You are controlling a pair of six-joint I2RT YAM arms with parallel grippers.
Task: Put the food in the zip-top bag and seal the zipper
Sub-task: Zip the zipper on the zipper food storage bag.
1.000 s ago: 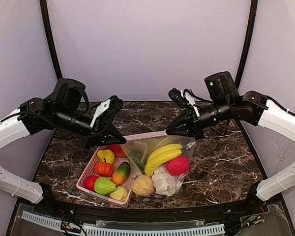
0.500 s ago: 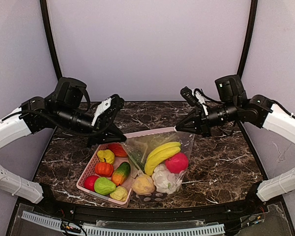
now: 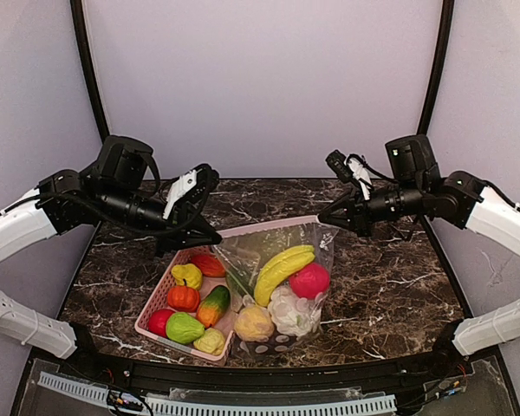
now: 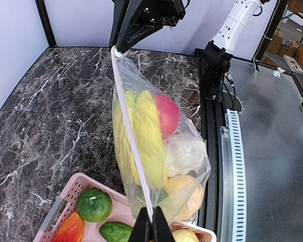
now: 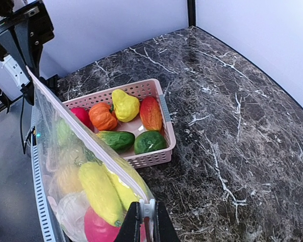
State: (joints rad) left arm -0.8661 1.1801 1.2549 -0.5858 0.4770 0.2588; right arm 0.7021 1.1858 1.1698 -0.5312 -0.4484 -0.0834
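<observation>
The clear dotted zip-top bag hangs stretched between my two grippers, its bottom resting on the table and the basket's edge. Inside are a yellow banana, red fruit, white cauliflower and yellow-orange ball. My left gripper is shut on the left end of the pale pink zipper, as the left wrist view shows. My right gripper is shut on the zipper's other end, pinching a small white tab. The strip runs straight and taut.
The pink slatted basket sits front left, partly under the bag, with a cucumber, orange pumpkin, yellow pear-like piece and other toys. A black rail runs along the front edge. Grey walls enclose the marble table.
My right gripper has moved right and slightly up, sliding the white tab along the zipper towards the bag's right end. My left gripper has stayed nearly still.
</observation>
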